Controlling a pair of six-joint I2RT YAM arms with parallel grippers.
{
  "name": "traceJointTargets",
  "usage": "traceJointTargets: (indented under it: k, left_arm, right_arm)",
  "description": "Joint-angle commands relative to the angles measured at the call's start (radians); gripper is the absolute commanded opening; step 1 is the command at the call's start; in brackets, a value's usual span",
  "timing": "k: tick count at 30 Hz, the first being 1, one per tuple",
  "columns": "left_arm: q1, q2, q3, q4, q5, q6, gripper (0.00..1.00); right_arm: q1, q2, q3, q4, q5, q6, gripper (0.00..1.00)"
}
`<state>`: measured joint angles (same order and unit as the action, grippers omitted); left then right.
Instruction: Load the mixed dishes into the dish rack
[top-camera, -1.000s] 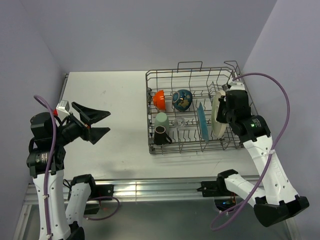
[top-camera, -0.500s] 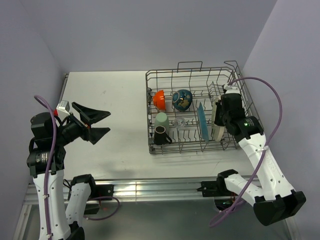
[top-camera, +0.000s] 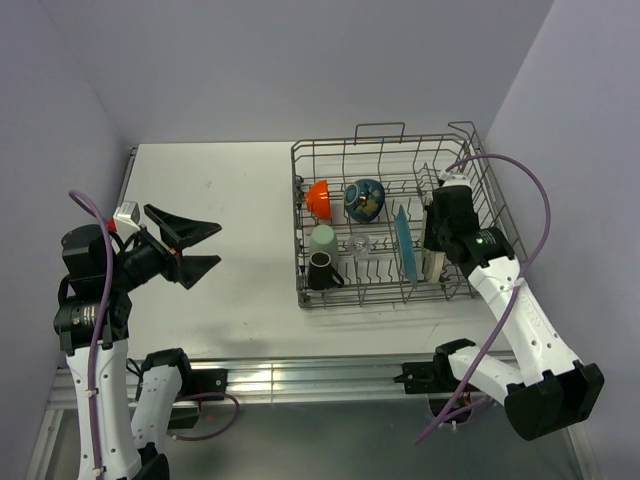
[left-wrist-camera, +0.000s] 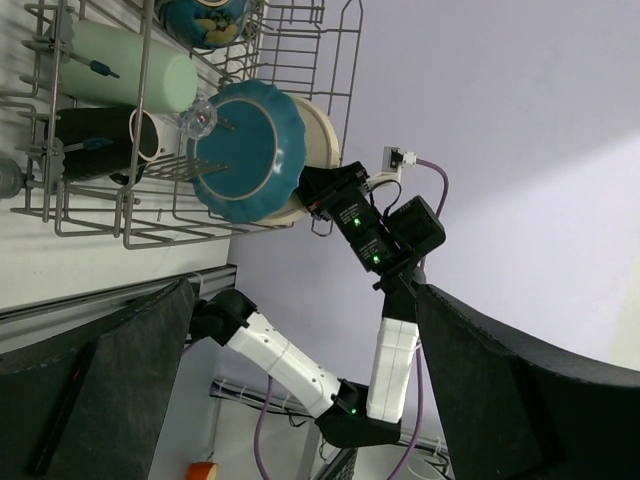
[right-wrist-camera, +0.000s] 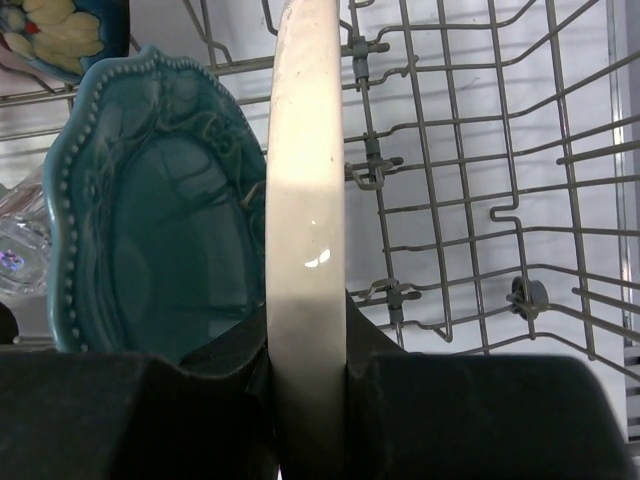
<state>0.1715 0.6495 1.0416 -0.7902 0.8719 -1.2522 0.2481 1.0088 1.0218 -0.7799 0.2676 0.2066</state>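
Seven dishes are in the rack (top-camera: 380, 297), which sits on the right half of the table (top-camera: 220, 190). Your right gripper (right-wrist-camera: 306, 372) is clamped on the cream plate (right-wrist-camera: 306, 200), with one finger pressed to each face at the rim. That plate stands upright on its edge in the right part of the rack. Whether its lower edge rests on the wires is hidden from you.

Just to its left the teal plate (right-wrist-camera: 160, 220) stands on edge too, roughly parallel to it. The two plates do not touch.

Along the far row, the orange bowl (top-camera: 319, 197) is at the rack's left side, tipped so that its side shows. The blue bowl (top-camera: 365, 199) is just right of it. Nearer to you on the left side is the green mug (top-camera: 323, 240), and the brown mug (top-camera: 321, 270) is in the near left corner just beside it. The glass (top-camera: 362, 243) lies between the green mug and the teal plate.

Your left gripper (top-camera: 215, 243) is spread wide and holds nothing. It hangs above the left side of the table, well apart from the rack, with its fingers pointing right.
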Motion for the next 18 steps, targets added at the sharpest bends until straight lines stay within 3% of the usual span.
traceJointTargets:
  k: [1, 3, 5, 9, 12, 13, 18]
  left_arm:
    - [0.002, -0.017, -0.006, 0.019, 0.029, 0.004, 0.99]
    - [0.002, -0.019, -0.011, 0.02, 0.029, 0.0, 0.99]
    - [0.002, -0.022, -0.014, 0.025, 0.029, -0.003, 0.99]
    - [0.002, -0.024, -0.018, 0.031, 0.029, -0.009, 0.99]
    - [0.003, -0.024, -0.018, 0.034, 0.026, -0.009, 0.99]
    - [0.002, -0.025, -0.023, 0.037, 0.026, -0.012, 0.99]
    - [0.003, -0.031, -0.034, 0.049, 0.022, -0.026, 0.99]
  right_arm:
    - [-0.004, 0.008, 0.037, 0.007, 0.041, 0.037, 0.0]
    - [-0.006, 0.019, 0.049, -0.013, 0.065, 0.045, 0.0]
    - [-0.006, 0.03, 0.055, -0.036, 0.082, 0.051, 0.09]
    - [-0.007, 0.039, 0.058, -0.082, 0.12, 0.076, 0.11]
    - [-0.007, 0.028, 0.052, -0.102, 0.128, 0.085, 0.24]
    - [-0.007, 0.021, 0.049, -0.104, 0.133, 0.086, 0.37]
    - [-0.009, 0.017, 0.054, -0.137, 0.162, 0.094, 0.5]
